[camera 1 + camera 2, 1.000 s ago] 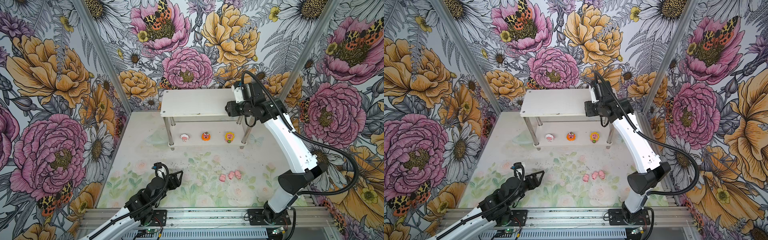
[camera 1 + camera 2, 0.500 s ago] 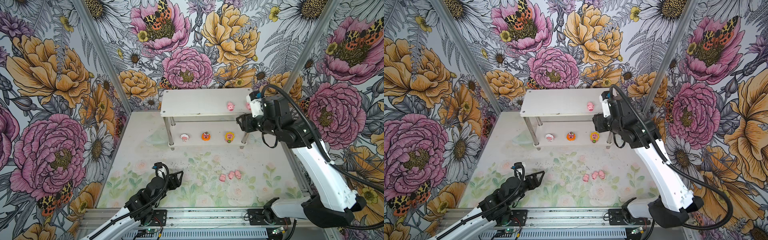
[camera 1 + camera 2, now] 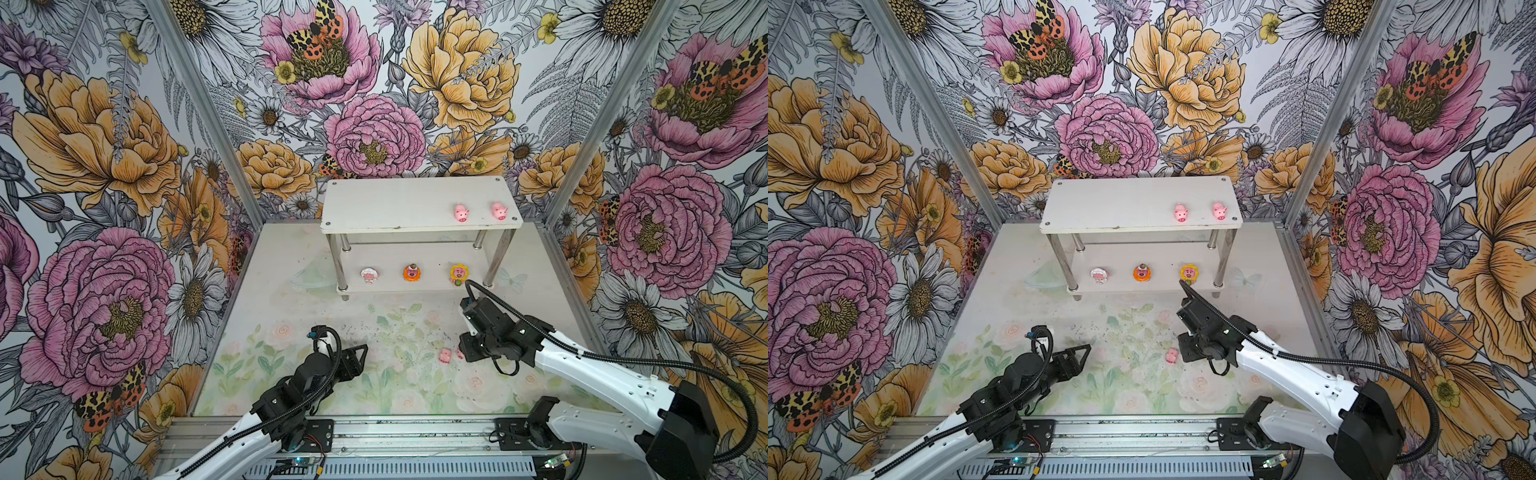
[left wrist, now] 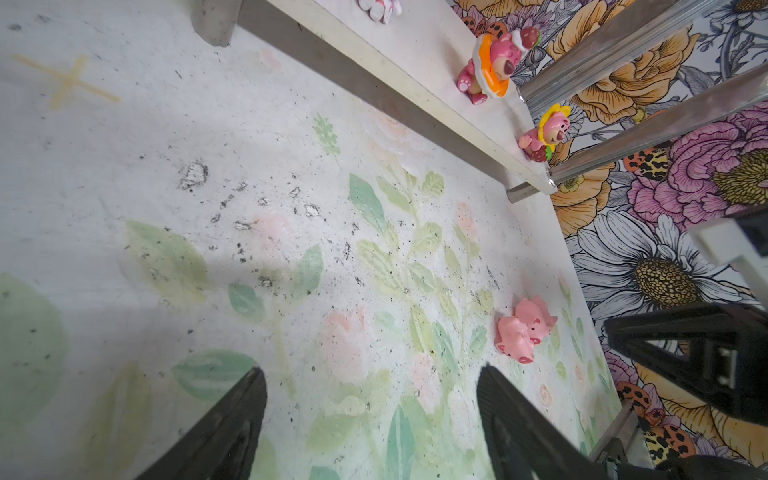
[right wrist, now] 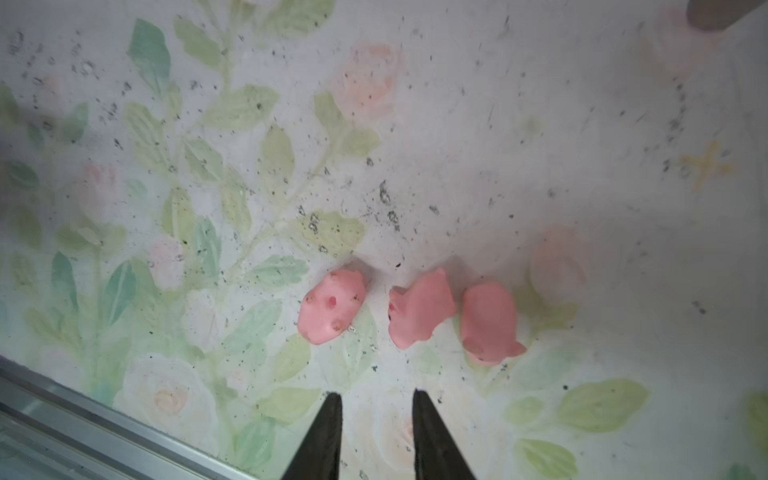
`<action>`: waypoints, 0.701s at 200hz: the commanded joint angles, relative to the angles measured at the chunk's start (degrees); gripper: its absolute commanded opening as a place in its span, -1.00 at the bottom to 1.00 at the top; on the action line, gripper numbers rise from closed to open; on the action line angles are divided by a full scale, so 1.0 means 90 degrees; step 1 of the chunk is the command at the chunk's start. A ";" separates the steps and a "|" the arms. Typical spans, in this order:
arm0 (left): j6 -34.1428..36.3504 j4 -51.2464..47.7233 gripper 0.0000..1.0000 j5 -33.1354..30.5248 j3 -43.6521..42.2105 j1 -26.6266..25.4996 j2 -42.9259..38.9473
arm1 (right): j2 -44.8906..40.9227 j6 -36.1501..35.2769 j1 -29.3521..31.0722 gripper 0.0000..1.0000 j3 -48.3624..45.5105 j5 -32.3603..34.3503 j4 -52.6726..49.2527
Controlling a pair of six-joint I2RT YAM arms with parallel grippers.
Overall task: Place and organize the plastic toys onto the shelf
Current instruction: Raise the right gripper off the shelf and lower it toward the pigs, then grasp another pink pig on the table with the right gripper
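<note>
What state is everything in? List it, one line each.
Shelf: upright, both tiers partly filled.
Top-tier pigs: upright, near one end.
Flower-rimmed figures: upright, spaced along lower tier.
Table pigs: loose, unshelved.
Left claw: open, empty.
Right claw: narrowly open, empty, beside table pigs.

White-rimmed toy (image 4: 379,6) cut by edge; right gripper (image 3: 1185,351) hides two pigs (image 5: 419,309) (top view).

Two pigs (image 3: 461,214) stand atop the shelf (image 3: 395,203), three rimmed figures (image 3: 411,273) on its lower tier.

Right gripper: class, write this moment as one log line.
left gripper: open | right gripper: slightly open, empty, by three floor pigs | shelf: two top-tier pigs, three flower-rimmed toys below
</note>
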 commanded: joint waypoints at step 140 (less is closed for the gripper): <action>0.0060 0.0161 0.64 0.0000 -0.0074 0.0045 0.0222 | 0.2304 0.0692 0.0911 -0.95 0.0576 -0.0125 0.2181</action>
